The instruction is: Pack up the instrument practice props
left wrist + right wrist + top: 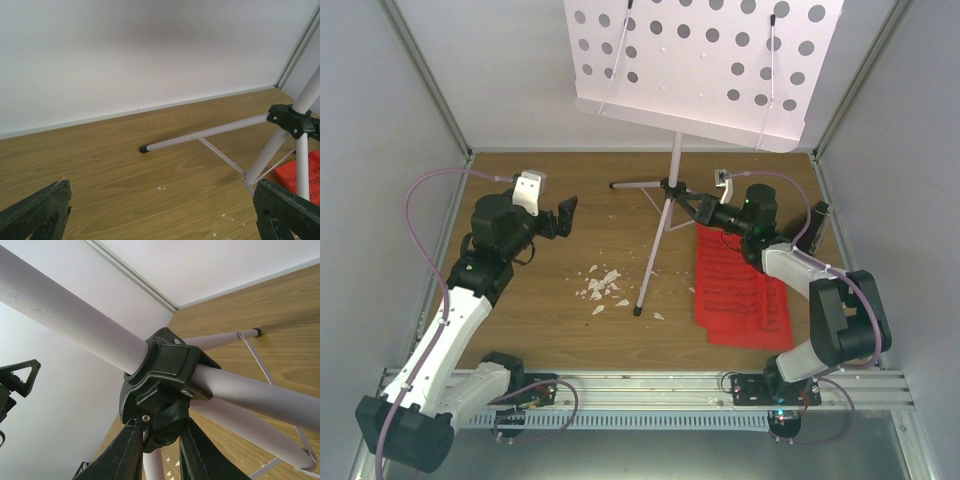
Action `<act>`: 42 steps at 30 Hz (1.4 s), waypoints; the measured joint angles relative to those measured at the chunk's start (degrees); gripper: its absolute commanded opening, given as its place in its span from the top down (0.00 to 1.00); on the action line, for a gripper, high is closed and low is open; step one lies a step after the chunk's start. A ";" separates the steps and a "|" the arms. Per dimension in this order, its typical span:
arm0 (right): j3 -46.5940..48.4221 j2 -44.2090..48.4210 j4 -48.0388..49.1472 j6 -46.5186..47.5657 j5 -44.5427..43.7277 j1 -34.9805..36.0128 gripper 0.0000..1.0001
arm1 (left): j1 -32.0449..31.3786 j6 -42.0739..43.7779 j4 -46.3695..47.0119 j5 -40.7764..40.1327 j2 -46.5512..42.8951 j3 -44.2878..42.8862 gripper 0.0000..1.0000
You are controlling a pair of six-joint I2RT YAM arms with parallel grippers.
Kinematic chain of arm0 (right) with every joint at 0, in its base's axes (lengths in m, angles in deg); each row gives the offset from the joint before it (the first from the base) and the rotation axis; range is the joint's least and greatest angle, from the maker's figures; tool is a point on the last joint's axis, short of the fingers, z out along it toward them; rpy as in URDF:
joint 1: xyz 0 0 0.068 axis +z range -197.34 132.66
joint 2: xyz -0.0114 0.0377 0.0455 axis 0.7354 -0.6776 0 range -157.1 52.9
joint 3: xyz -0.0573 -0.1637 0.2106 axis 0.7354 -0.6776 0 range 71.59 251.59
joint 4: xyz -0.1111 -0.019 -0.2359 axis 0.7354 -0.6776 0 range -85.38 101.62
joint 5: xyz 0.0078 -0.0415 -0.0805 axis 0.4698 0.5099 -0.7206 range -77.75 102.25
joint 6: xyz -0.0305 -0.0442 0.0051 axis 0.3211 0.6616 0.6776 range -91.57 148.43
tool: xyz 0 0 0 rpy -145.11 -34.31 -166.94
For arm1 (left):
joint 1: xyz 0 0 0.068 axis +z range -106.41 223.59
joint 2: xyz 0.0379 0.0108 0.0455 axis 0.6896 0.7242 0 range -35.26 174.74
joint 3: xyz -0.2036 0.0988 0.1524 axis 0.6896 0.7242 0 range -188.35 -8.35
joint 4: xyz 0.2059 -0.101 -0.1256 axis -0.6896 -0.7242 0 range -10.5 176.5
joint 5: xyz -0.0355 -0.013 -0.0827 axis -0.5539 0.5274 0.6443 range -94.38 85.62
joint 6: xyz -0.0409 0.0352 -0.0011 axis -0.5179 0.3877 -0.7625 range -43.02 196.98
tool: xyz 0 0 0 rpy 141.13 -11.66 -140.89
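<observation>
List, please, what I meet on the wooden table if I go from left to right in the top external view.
The left gripper with its jaws open → white crumbs → near leg of the music stand → red sheets of music. The right gripper overlaps the stand's hub, so I leave it out.

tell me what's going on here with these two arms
The right gripper is pinching the black plastic hub of the white music stand with the hole-dotted tray, where the tripod legs meet the pole. The stand is upright on the wooden table. The left gripper hangs open and empty to its left. The bright red printed music sheets lie flat below the right arm.
</observation>
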 measured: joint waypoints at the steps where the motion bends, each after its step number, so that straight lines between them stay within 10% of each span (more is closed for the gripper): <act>1: 0.00 0.00 -0.02 0.09 0.04 -0.07 0.84 | 0.00 0.00 0.00 0.02 0.04 0.00 0.01; 13: 1.27 0.94 -4.85 11.23 -1.29 0.04 0.98 | 0.00 0.81 -0.02 -0.24 0.48 0.02 0.01; 42: 8.44 4.85 -23.96 64.83 -34.82 10.16 0.88 | 0.00 0.85 -0.42 -0.55 0.74 0.11 0.01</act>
